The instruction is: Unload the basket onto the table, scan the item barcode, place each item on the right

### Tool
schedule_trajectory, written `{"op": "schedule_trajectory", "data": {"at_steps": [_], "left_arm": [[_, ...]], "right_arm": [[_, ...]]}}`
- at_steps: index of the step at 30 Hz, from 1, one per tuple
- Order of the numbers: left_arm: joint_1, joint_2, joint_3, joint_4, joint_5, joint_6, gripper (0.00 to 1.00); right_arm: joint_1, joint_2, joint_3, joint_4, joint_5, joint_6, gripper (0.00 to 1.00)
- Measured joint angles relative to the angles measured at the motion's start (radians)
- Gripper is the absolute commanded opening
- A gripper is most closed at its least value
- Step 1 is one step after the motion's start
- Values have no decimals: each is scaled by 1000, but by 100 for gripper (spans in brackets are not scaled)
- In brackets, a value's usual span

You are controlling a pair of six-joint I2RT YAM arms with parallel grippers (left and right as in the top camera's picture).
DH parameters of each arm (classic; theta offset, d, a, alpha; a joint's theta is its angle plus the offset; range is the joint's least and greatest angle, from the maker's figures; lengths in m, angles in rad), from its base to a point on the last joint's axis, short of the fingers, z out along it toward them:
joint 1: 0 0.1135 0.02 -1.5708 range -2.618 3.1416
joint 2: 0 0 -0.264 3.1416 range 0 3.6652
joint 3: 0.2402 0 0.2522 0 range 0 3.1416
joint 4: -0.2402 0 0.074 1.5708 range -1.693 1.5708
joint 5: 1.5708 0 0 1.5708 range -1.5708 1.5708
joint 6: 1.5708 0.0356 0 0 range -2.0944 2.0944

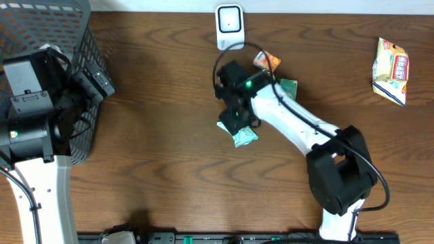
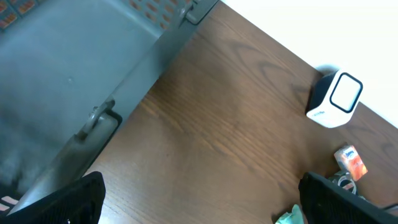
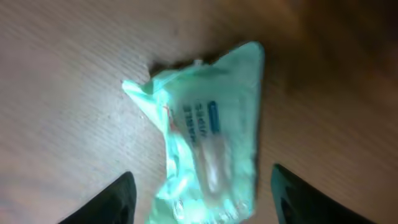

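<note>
The item, a crumpled mint-green packet with blue print, lies flat on the wooden table. My right gripper hangs directly over it, open, one finger on either side and neither touching it. From overhead, the right gripper is at mid-table with the packet sticking out below it. The white barcode scanner stands at the table's far edge, also in the left wrist view as the scanner. My left gripper is open over bare wood by the basket.
A grey mesh basket fills the left side, with the left arm beside it. An orange packet and a green item lie just past the right arm. A snack bag rests at the far right.
</note>
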State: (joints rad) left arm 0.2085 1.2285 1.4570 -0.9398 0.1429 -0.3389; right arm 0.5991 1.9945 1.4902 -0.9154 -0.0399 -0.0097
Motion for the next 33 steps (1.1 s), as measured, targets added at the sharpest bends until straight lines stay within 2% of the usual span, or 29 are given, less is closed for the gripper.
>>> {"op": "schedule_trajectory", "data": {"at_steps": [3,4,5,6,7,8,10,17,21,22,23,25,30,33], "left_arm": [[0,0,0,0,0,0,98],[0,0,0,0,0,0,98],[0,0,0,1,0,0,98],[0,0,0,1,0,0,98],[0,0,0,0,0,0,98],[0,0,0,0,0,0,98],[0,0,0,1,0,0,98],[0,0,0,1,0,0,98],[0,0,0,1,0,0,98],[0,0,0,1,0,0,98],[0,0,0,0,0,0,98],[0,0,0,0,0,0,98],[0,0,0,2,0,0,98],[0,0,0,1,0,0,98]], "right_arm": [[2,4,-76,63,-10,5,60],[2,5,-106,90,-10,5,56],[2,6,-128,114,-9,7,42],[1,6,-150,140,-8,8,35],[0,6,-169,170,-8,10,18],[0,6,-177,182,-8,12,10],[0,3,-178,190,-7,21,2],[-1,4,-151,188,-13,23,1],[-22,13,4,233,38,23,1],[-33,13,45,325,72,23,1],[-35,13,52,347,79,23,1],[-60,13,89,535,116,23,1],[-119,24,93,903,136,27,1],[-177,74,109,1106,113,85,1]]}}
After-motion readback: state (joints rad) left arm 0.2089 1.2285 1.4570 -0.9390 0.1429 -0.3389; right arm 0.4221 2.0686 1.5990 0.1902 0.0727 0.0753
